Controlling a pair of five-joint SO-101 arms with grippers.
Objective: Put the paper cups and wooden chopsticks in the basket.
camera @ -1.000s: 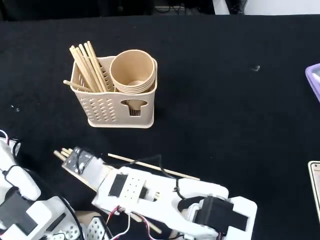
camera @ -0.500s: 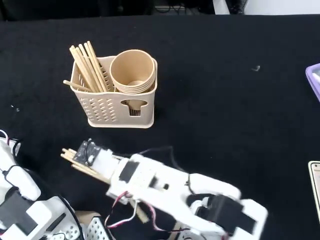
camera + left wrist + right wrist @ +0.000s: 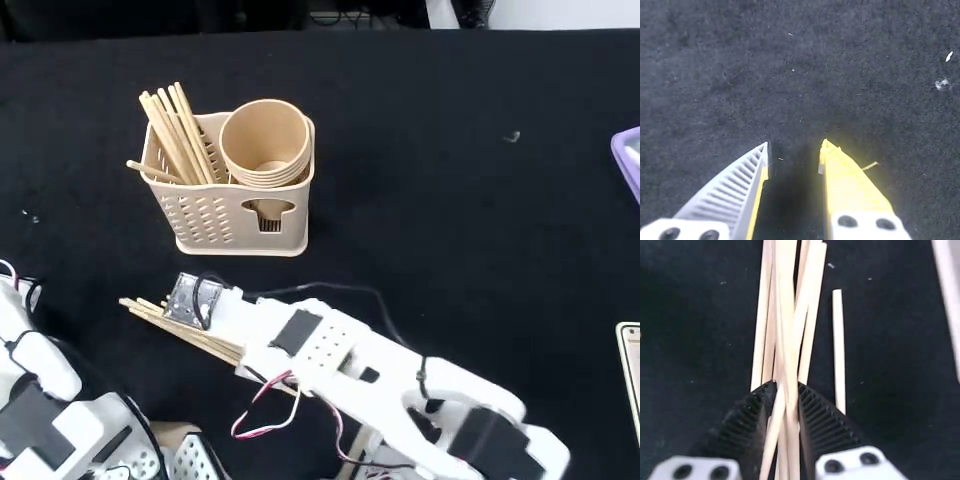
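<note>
Your ribbed black right fingers pinch a bundle of thin wooden chopsticks between them, left fingers part-open, empty, above fuzzy black bench.

No legible text, number, label or sign in any view; basket, paper cups and wooden chopsticks present plain surfaces; flat object at the lower right edge of the high view: any print too small to tell.
</note>
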